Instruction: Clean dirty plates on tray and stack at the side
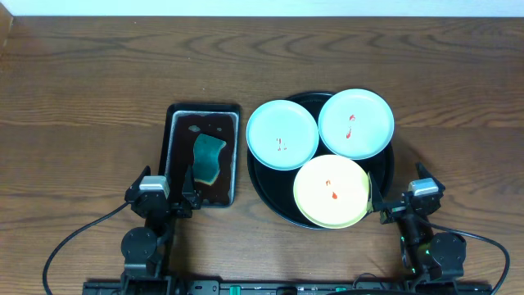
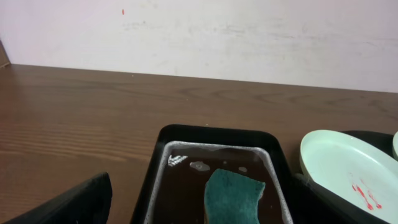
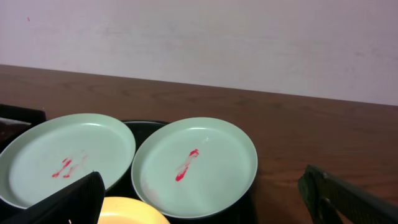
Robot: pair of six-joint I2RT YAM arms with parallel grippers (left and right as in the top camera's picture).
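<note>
Stock as I read it from my station:

- Black tray (image 1: 264, 193): round and glossy, right of centre on the table (image 1: 82, 98). It carries all three plates.
- Left mint-blue plate (image 1: 282, 134): overhangs the tray's left rim. Red smear at centre.
- Right mint-blue plate (image 1: 355, 123): far side of the tray. Red smear.
- Yellow plate (image 1: 332, 191): near side, close against both others. Red spots.
- Rectangular tray (image 1: 174, 139): just left of the black one. It holds brown liquid and a teal sponge (image 1: 208, 157).
- Left gripper (image 1: 161, 199): at the rectangular tray's near end. Jaws spread wide, holding nothing.
- Right gripper (image 1: 409, 205): just right of the yellow plate. I see jaws wide, empty.
</note>
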